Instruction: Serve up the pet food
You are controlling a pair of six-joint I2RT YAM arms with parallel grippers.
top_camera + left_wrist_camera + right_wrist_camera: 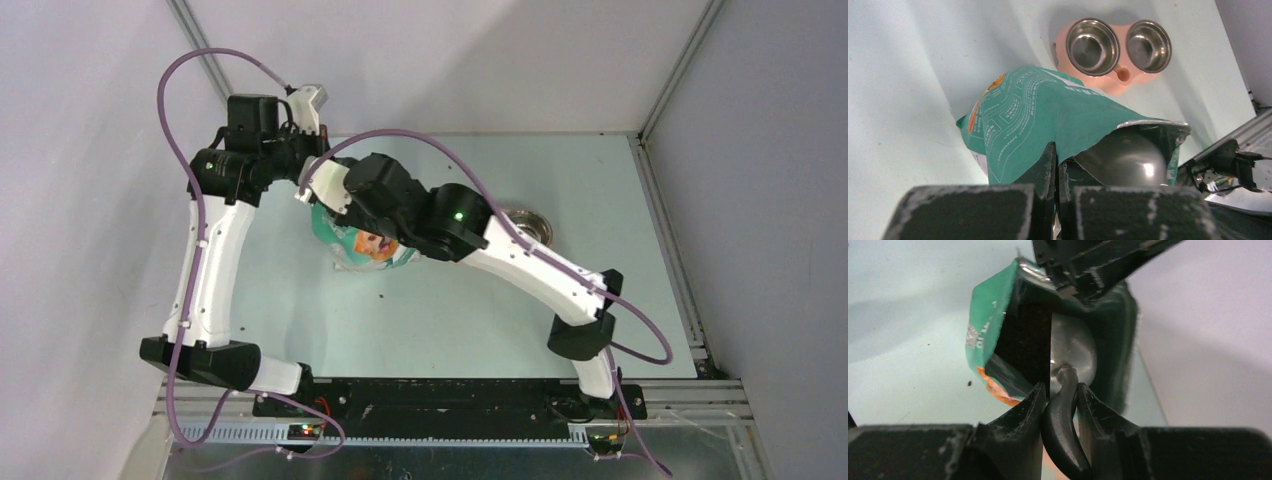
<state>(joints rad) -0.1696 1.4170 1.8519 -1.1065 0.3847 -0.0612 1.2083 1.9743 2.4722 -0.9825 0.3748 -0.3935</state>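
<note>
The teal-green foil bag (1033,110) stands on the table with its mouth held open. My left gripper (1057,162) is shut on the torn rim of the bag (990,315). My right gripper (1059,392) is shut on the dark curved handle of the grey metal scoop (1074,347). The scoop's bowl (1128,157) sits inside the bag's mouth. The pet food is hidden: the bag's inside is dark and I cannot make out pellets. In the top view both wrists meet over the bag (362,247).
A pink feeder (1110,82) with two empty steel bowls (1093,45) stands beyond the bag; one bowl (528,222) shows behind the right arm. A dark crumb (969,384) lies on the pale green table (450,320). A metal rail runs at the table's right edge.
</note>
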